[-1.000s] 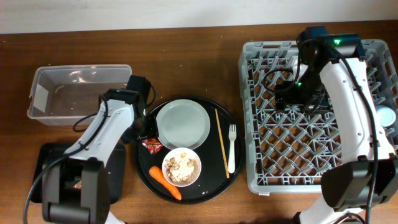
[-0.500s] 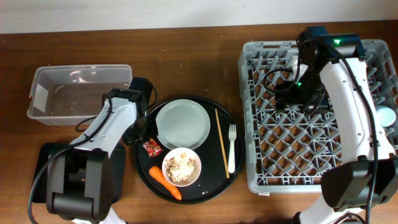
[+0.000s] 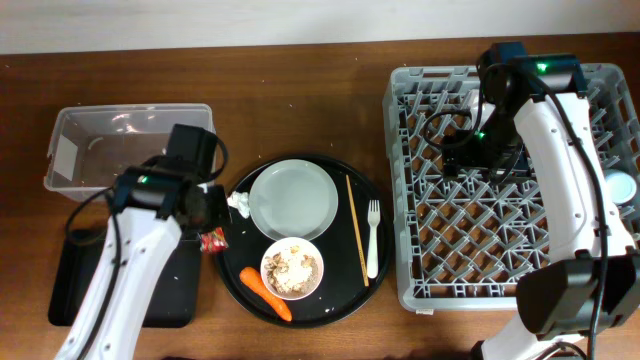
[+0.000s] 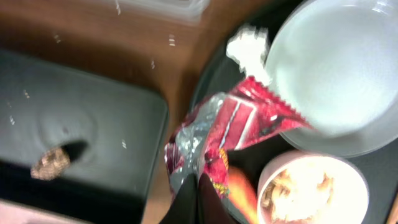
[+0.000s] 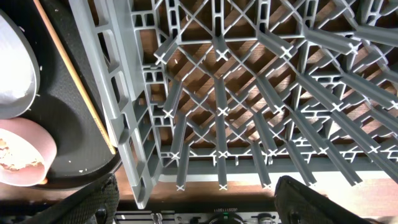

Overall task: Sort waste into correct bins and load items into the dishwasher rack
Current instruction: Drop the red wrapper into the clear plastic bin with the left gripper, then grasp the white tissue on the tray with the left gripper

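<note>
Well to the left of the round black tray (image 3: pixel 338 262), the clear tub (image 3: pixel 130 112) looks empty. The shallow black tray (image 3: pixel 72 292), left of it and nearer the robot, holds one brown food scrap (image 4: pixel 50 163).

Just over the round tray's left rim, the left gripper (image 4: pixel 196 193) is clamped shut on the red wrapper (image 4: pixel 239 127). The wrapper hangs lifted, clear of the tray, and is not yet over either bin.

On the round tray, the tissue wad (image 3: pixel 238 204) lies at the left edge, touching the plate (image 3: pixel 293 198). The bowl (image 3: pixel 292 268), with scraps in it, sits nearer the robot than the plate, and the carrot (image 3: pixel 265 293) lies beside the bowl. The chopsticks (image 3: pixel 357 230) and the fork (image 3: pixel 373 240) lie side by side on the tray's right part.

Right of the round tray stands the dishwasher rack (image 3: pixel 430 210). The right gripper (image 3: pixel 468 150) hovers over its far half with jaws wide and nothing between them. A pale round thing (image 3: pixel 622 188) at the rack's right edge may be a cup, but the arm half hides it.

As a judgement, the task is early. One scrap is binned and the wrapper is in transit. The tissue, carrot and bowl scraps are unsorted, and the plate, bowl, fork and chopsticks are unloaded.
</note>
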`<state>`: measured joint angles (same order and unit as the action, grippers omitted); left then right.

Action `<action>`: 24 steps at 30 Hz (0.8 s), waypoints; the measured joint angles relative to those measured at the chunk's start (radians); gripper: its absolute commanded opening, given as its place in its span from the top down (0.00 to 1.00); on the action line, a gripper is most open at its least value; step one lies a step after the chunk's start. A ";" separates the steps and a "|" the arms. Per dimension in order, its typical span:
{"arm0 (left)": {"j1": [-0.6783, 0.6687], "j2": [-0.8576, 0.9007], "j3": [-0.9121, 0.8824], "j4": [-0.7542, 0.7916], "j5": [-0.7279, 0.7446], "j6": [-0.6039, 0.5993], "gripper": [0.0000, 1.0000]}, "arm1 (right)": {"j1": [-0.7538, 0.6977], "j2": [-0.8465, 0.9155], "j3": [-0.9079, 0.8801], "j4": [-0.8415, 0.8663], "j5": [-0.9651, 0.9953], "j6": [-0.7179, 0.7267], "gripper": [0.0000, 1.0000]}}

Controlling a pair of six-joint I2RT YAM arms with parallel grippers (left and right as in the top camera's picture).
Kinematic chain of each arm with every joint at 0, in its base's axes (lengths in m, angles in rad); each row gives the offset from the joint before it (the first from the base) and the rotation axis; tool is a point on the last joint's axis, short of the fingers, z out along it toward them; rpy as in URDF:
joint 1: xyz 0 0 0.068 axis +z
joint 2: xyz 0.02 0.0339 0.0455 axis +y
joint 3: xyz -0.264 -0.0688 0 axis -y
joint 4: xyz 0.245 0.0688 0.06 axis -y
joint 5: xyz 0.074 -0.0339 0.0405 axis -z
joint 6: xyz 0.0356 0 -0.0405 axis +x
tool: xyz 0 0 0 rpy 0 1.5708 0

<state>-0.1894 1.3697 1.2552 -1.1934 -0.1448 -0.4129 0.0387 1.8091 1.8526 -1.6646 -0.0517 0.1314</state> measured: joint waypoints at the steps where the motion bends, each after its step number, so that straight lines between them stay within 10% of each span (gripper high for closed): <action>1: 0.008 -0.013 0.001 0.043 -0.007 0.000 0.99 | 0.000 0.000 0.000 0.000 0.000 0.000 0.16; 13: 0.160 0.092 0.004 0.566 -0.032 0.000 1.00 | 0.000 0.000 0.000 0.000 0.003 0.000 0.16; 16: 0.188 0.182 0.004 0.595 -0.032 0.001 0.74 | 0.000 0.000 0.000 0.000 0.003 0.000 0.16; 20: 0.234 0.303 0.004 0.628 -0.028 -0.001 0.01 | 0.000 0.000 0.000 0.000 0.003 0.000 0.16; 24: 0.253 0.308 0.029 0.617 0.040 0.035 0.01 | 0.000 0.000 0.000 0.000 0.003 0.000 0.16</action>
<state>0.0631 1.6775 1.2842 -0.5762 -0.1051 -0.3779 0.0387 1.8091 1.8526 -1.6650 -0.0490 0.1310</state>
